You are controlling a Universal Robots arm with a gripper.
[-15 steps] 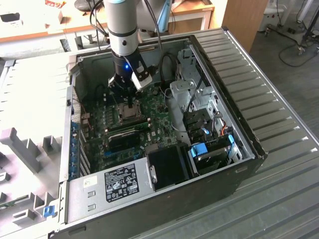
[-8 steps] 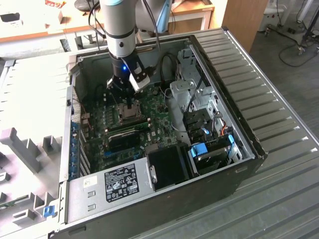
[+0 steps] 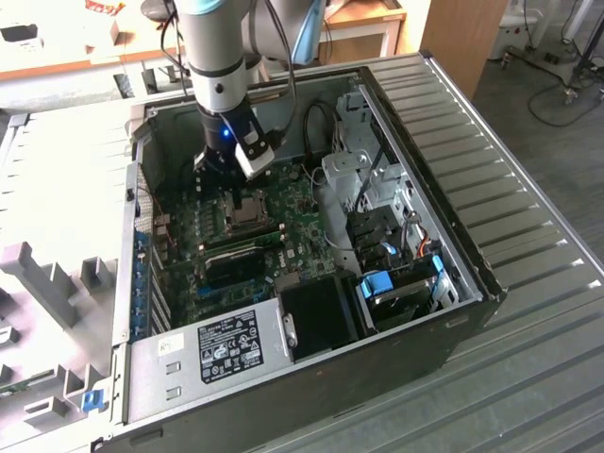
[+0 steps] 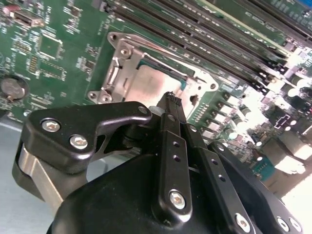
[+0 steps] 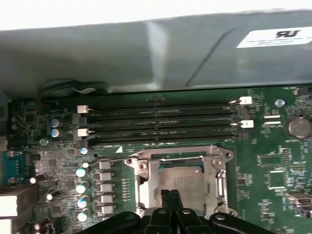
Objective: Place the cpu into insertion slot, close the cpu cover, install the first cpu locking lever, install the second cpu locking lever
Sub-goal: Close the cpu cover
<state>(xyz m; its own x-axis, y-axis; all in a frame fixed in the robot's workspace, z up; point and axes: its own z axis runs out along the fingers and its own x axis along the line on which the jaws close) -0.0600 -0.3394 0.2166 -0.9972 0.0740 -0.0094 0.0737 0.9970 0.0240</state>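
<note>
The insertion slot (image 3: 247,209) sits on the green motherboard inside the open computer case. In both wrist views the cpu (image 4: 148,85) (image 5: 183,181) lies in it, its dull silver-tan top showing through the window of the grey metal cpu cover (image 4: 117,63) (image 5: 215,178), which lies flat over it. A thin lever rod (image 5: 105,158) sticks out from one corner of the socket. My gripper (image 3: 225,170) (image 4: 171,97) (image 5: 169,194) hangs just over the socket's edge, its black fingers pressed together and shut on nothing. Whether the tips touch the cover cannot be told.
Long black memory slots (image 5: 161,117) (image 4: 219,44) run beside the socket, toward the case wall (image 5: 146,53). A row of capacitors (image 5: 80,187) and a coin battery (image 5: 297,126) flank it. The case also holds a power supply (image 3: 226,344), a long black card (image 3: 234,264) and a drive cage (image 3: 377,189).
</note>
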